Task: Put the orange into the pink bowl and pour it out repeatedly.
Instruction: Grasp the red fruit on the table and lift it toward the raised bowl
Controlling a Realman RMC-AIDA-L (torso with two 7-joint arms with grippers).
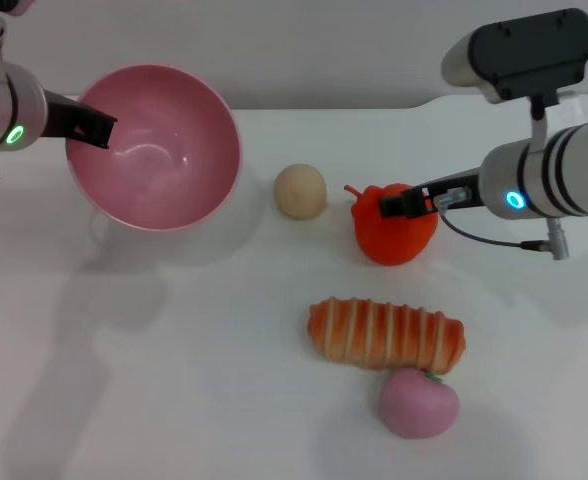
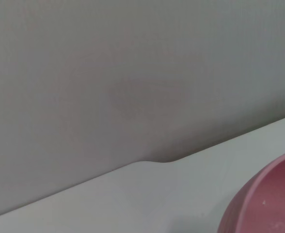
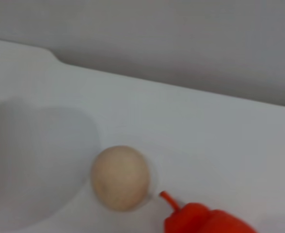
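Your left gripper [image 1: 94,128] is clamped on the left rim of the pink bowl [image 1: 159,150], holding it raised and tipped so the opening faces toward the table middle; its shadow falls on the white table [image 1: 174,380] below, which suggests it sits off the surface, ready to receive fruit. The bowl is empty. Your right gripper [image 1: 399,203] comes in from the right with the forearm roughly level, fingertips over the top of the orange [image 1: 394,230], which rests on the table beside the beige ball [image 1: 301,190]. Whether those fingers are closed on the orange or merely above it, you cannot tell. The striped bread [image 1: 386,335] and small pink fruit [image 1: 418,402] lie nearer you, well apart from the bowl. Judgement: pick-up stage, orange not yet transferred.
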